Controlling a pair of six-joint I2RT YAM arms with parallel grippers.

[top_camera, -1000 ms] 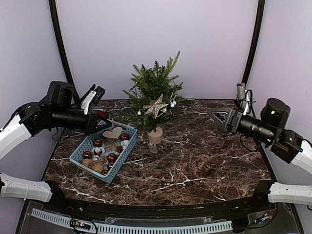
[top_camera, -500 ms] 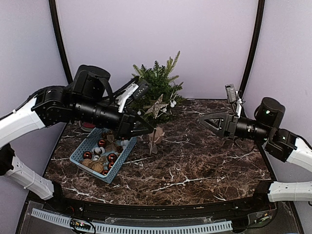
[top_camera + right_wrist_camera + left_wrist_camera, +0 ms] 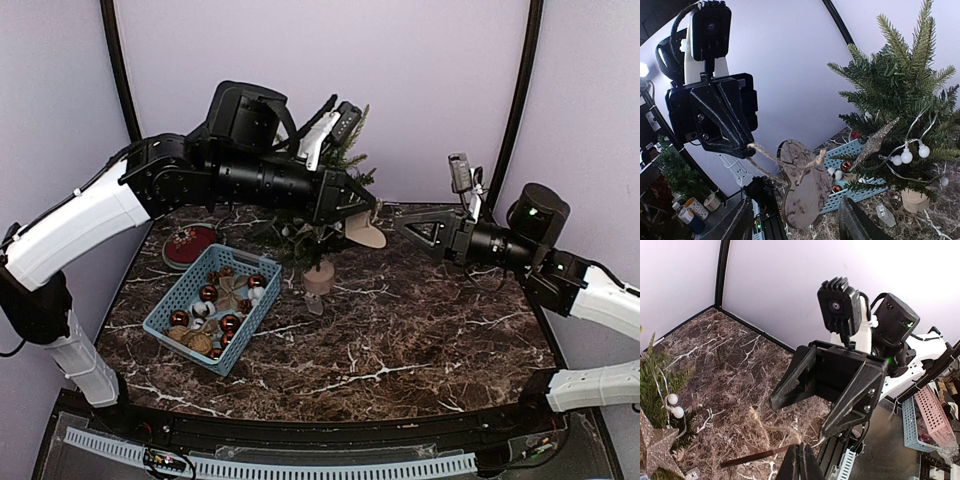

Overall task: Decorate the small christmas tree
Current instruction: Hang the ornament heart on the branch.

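Note:
The small christmas tree [image 3: 345, 150] stands at the table's back, mostly hidden behind my left arm; its wooden base [image 3: 319, 277] shows below. It carries a glitter star [image 3: 875, 142] and white bead lights [image 3: 905, 156]. My left gripper [image 3: 360, 214] is shut on the twine loop [image 3: 765, 152] of a wooden heart ornament [image 3: 805, 192], which dangles in the air just right of the tree. My right gripper [image 3: 408, 228] faces it from the right, open, with the heart hanging ahead between its fingers [image 3: 856, 220]. In the left wrist view the heart shows edge-on [image 3: 752, 457].
A blue basket [image 3: 170, 305] with red baubles and several other ornaments sits at the left front of the tree. A red round piece [image 3: 188, 243] lies behind the basket. A small clear battery box [image 3: 314, 303] lies by the tree's base.
My left arm rose from the basket and swung right across the tree, carrying the wooden heart. My right gripper moved left toward it, and its jaws narrowed somewhat.

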